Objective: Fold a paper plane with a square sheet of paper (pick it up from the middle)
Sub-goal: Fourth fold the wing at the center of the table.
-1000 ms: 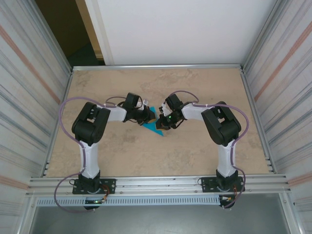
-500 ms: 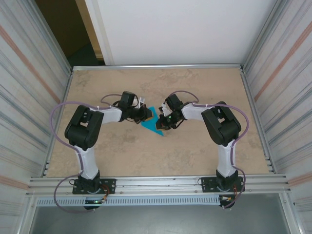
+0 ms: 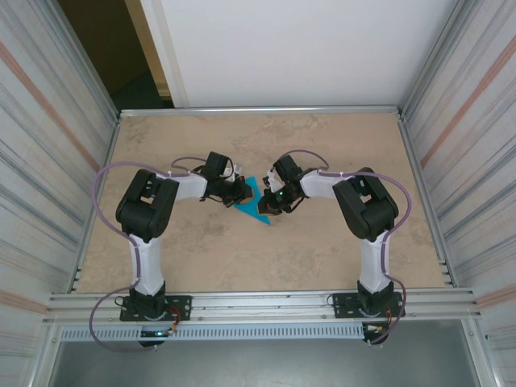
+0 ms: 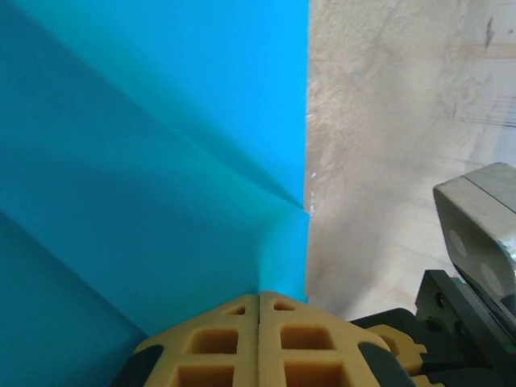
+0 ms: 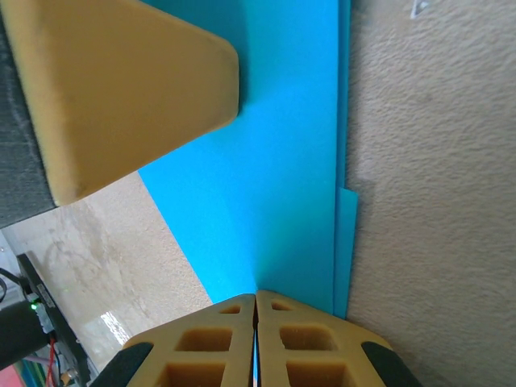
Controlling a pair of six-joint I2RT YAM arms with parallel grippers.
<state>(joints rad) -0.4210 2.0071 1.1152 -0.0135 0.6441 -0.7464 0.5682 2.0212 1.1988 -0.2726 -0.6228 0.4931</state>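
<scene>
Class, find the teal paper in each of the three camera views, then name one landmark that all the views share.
Top external: the teal paper lies mid-table, a small pointed shape.
Left wrist: teal paper covers the left side, creased, with a straight right edge.
Right wrist: teal paper runs as a band from the top edge to bottom centre.
Shared landmark: the beige marbled table, right of the paper in both wrist views.

left arm (image 3: pixel 147 211) — jaws clamped together | right arm (image 3: pixel 367 205) — jaws clamped together, elbows out
</scene>
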